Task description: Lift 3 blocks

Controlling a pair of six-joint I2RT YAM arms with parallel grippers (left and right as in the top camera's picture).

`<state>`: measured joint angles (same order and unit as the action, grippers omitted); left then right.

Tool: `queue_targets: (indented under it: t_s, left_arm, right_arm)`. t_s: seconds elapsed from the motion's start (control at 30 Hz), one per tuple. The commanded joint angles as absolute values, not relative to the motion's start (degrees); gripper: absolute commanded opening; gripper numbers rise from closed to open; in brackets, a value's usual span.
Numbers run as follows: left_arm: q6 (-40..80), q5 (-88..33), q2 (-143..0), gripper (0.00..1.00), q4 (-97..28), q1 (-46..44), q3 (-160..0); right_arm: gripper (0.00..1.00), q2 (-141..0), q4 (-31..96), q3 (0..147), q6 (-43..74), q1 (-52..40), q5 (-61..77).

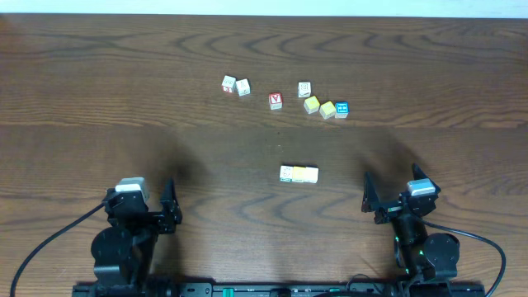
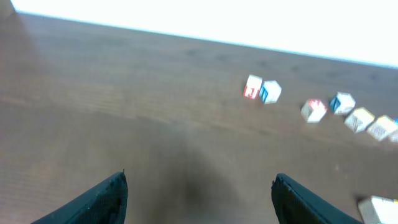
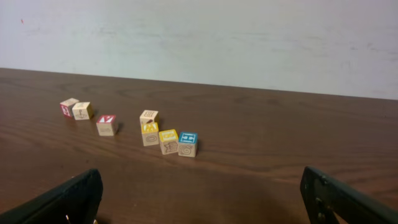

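Observation:
Three blocks lie side by side in a short row at the table's middle: a white one with a green mark (image 1: 286,173), a yellow one (image 1: 299,173) and a cream one (image 1: 311,174). One end of that row shows at the lower right corner of the left wrist view (image 2: 377,209). My left gripper (image 1: 172,205) is raised at the near left, open and holding nothing (image 2: 199,180). At the near right, my right gripper (image 1: 370,198) is also open and holding nothing (image 3: 200,177). Both are well apart from the row.
Several loose cubes sit farther back: a pair at the left (image 1: 235,85), a red-faced cube (image 1: 275,101), a cream cube (image 1: 304,89), two yellow-topped cubes (image 1: 319,106) and a blue-faced cube (image 1: 341,109). The same cluster shows ahead of the right gripper (image 3: 168,140).

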<state>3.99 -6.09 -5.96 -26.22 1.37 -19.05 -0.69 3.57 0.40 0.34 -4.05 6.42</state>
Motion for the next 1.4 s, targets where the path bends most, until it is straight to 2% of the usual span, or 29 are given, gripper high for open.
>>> queue_targets:
  t_s: [0.0, 0.8, 0.87, 1.03, 1.37]
  left_arm:
    - [2.8, -6.7, -3.5, 0.75, -22.9, 2.1, -16.1]
    - [5.3, -6.4, -0.1, 0.75, -2.5, 5.1, -1.6]
    - [9.5, -3.5, -0.1, 0.75, 0.1, 5.1, -0.2]
    - [15.8, 2.6, -0.1, 0.75, -0.8, 5.1, -0.2]
    - [10.5, 2.1, -0.1, 0.75, -4.0, 5.1, -0.2]
  right_arm:
    - [0.99, -0.3, 3.8, 0.3, -0.5, -3.3, 6.3]
    - [0.99, -0.3, 3.8, 0.3, -0.5, -3.3, 6.3]
    - [0.99, -0.3, 3.8, 0.3, -0.5, -3.3, 6.3]
    - [0.99, -0.3, 3.8, 0.3, -0.5, -3.3, 6.3]
    - [0.99, -0.3, 3.8, 0.3, -0.5, -3.3, 6.3]
